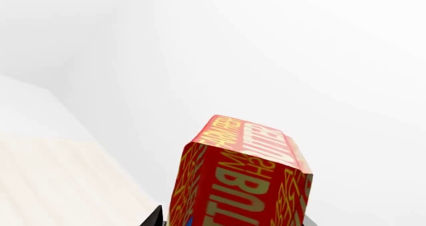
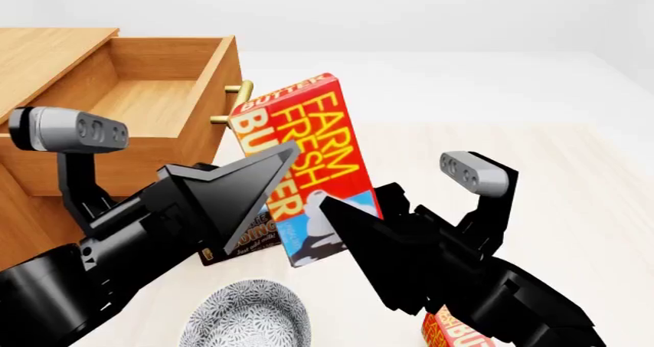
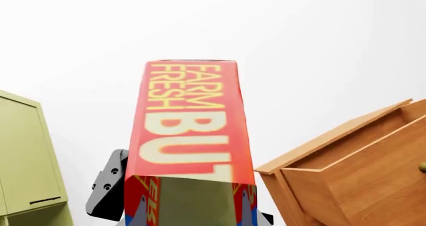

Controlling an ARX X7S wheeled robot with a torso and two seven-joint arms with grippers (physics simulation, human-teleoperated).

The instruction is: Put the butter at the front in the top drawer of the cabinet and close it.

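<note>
Top drawer (image 2: 153, 94) of cabinet (image 2: 46, 56) stood open, empty. Butter (image 2: 306, 163) lifted off desk (image 2: 572, 178), both grippers, left (image 2: 268, 180) and right (image 2: 332, 213), pinching it, just right of drawer. Left: place inside, close.

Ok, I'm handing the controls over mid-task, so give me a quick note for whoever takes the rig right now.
Left gripper and right gripper: both pressed against the butter, held upright in the air between them, just in front of the cabinet.
Top drawer: pulled open, nothing visible inside.
A second, identical carton lies low by the right arm; a pudding box and a patterned bowl are on the table.
Done: drawer open, butter lifted.
Left: put the butter in the drawer, release, push it shut.
</note>
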